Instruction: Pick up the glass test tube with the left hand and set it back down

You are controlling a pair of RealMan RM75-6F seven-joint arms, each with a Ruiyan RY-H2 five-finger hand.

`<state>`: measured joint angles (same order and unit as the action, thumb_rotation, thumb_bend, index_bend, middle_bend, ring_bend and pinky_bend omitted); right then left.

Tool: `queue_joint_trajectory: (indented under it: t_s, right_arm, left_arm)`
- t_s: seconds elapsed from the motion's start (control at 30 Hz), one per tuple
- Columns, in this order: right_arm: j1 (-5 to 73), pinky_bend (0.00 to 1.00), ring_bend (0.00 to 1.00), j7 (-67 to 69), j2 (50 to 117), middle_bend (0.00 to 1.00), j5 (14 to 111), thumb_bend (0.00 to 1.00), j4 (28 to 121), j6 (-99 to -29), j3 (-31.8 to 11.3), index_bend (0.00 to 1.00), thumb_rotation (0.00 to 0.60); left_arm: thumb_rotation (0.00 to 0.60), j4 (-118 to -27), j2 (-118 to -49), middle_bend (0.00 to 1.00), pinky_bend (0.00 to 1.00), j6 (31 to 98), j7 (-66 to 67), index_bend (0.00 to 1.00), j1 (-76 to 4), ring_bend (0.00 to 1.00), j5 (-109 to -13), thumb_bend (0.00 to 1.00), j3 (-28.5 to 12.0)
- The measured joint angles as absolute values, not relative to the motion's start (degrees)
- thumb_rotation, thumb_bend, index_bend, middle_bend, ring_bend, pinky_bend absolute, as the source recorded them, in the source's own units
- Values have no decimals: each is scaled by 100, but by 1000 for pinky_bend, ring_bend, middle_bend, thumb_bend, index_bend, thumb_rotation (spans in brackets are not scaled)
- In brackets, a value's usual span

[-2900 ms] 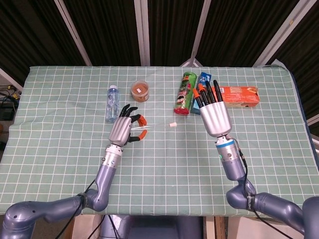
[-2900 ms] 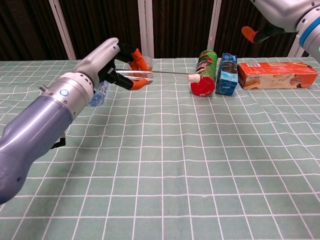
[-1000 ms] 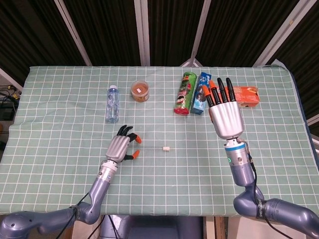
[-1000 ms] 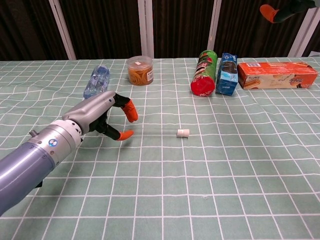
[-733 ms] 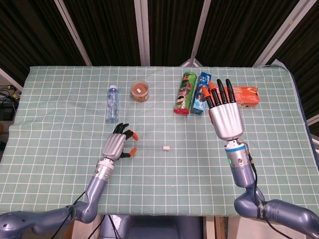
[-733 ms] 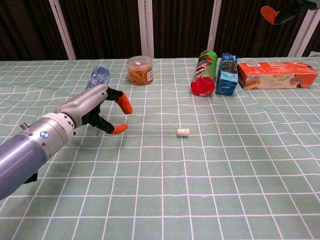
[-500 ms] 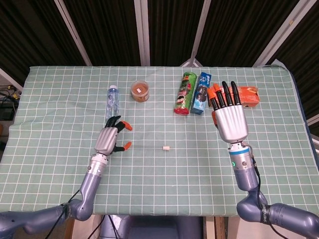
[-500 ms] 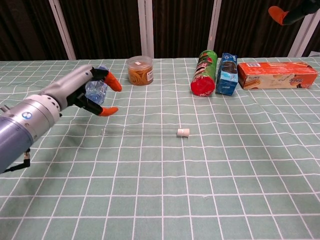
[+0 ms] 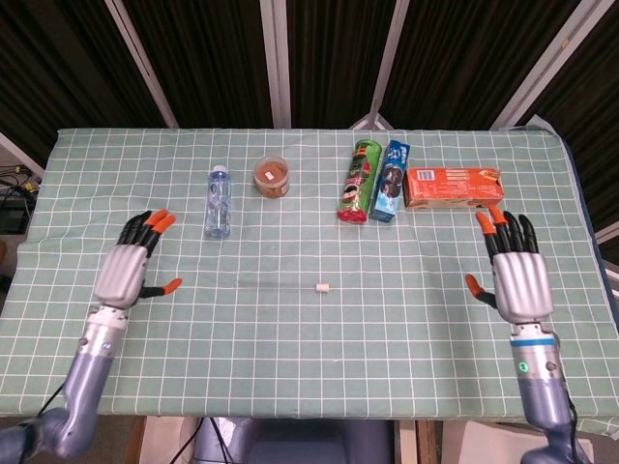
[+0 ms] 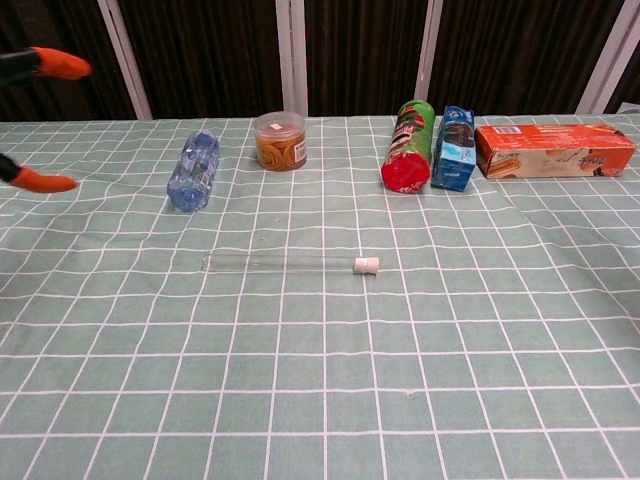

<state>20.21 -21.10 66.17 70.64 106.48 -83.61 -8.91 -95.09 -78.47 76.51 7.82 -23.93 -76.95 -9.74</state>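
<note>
The glass test tube lies flat on the green checked cloth near the table's middle, its white cap pointing right; the chest view shows its clear body. My left hand hovers far to its left, fingers spread, holding nothing. Only its orange fingertips show at the left edge of the chest view. My right hand is at the right side of the table, fingers spread and empty.
Along the back stand a lying water bottle, a small jar, a green chip can, a blue carton and an orange box.
The left hand let go of the tube on the cloth, opened and drew away to the left. The right hand moved from above the boxes to the right side.
</note>
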Motion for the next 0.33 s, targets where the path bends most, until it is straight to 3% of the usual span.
queue_joint_trajectory:
  t_s: [0.33]
  right_arm:
    - [837,0,0,-690,6242,0,7767,286,10096,-8927,-34,0,600]
  left_arm:
    - [600,-9553,-6829,52,0,9239,26,96,-995,0,-8857,156,26]
